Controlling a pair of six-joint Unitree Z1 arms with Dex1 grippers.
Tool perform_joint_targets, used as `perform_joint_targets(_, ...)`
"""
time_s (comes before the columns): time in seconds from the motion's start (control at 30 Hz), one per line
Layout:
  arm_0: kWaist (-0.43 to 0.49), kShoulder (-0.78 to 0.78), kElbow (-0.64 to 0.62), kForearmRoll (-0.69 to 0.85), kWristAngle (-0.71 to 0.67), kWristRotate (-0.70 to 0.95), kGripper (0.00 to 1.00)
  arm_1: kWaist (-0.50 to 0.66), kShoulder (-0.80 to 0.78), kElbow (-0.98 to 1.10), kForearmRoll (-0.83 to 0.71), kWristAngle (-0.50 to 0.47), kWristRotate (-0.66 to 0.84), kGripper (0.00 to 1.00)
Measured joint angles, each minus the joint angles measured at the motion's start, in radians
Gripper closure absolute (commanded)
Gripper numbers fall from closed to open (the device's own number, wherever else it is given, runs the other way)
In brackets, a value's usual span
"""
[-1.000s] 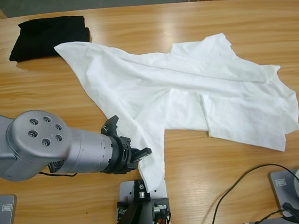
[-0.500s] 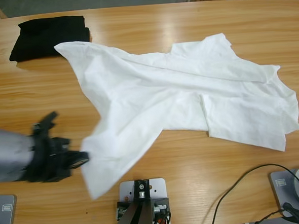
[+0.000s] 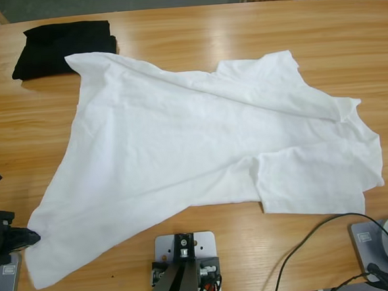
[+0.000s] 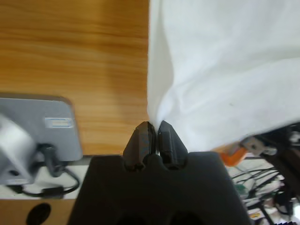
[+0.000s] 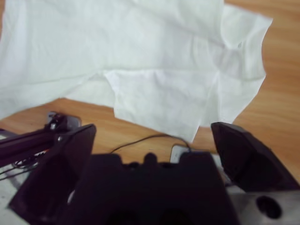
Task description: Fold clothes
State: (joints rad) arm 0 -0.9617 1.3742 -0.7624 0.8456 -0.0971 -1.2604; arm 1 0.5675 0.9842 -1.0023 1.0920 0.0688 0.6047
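Observation:
The white T-shirt [image 3: 187, 146] lies spread across the table, one corner drawn out to the front left. My left gripper [image 3: 29, 237] sits at the left edge of the high view, shut on that corner of the T-shirt [image 4: 220, 70]. In the left wrist view the left gripper [image 4: 153, 133] has its jaws pressed together with cloth bunched at the tips. My right gripper [image 5: 150, 136] stands open above the front right of the table, holding nothing, and looks down on the T-shirt [image 5: 140, 61]. The right arm does not show over the table in the high view.
A black folded garment [image 3: 63, 46] lies at the back left, touching the T-shirt's far corner. A black cable [image 3: 318, 240] loops on the front right of the table. Bare wood [image 3: 345, 37] shows at the back right.
My left gripper has pulled the T-shirt's corner from the front middle out to the front left edge. The bunched left half of the T-shirt has opened into a wide flat sheet.

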Motion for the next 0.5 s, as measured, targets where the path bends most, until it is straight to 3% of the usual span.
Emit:
perform_joint_targets(0.23,0.121,0.023,-0.075,0.164,0.045,0.21,1.0,0.05,-0.002,0.046,0.072,0.051,0.131,0.0)
perform_joint_targets(0.27,0.125,0.036,-0.081,0.169,0.047,0.223,0.954,0.051,-0.003,0.051,0.073,0.053,0.142,0.0)
perform_joint_targets(0.33,0.131,0.064,-0.095,0.177,0.06,0.241,0.159,0.055,-0.006,0.057,0.075,0.054,0.16,0.0)
perform_joint_targets(0.37,0.136,0.073,-0.101,0.18,0.069,0.247,0.038,0.057,-0.007,0.059,0.075,0.054,0.165,0.0)
perform_joint_targets(0.5,0.161,0.086,-0.106,0.207,0.102,0.257,0.0,0.059,-0.008,0.067,0.075,0.054,0.172,0.0)
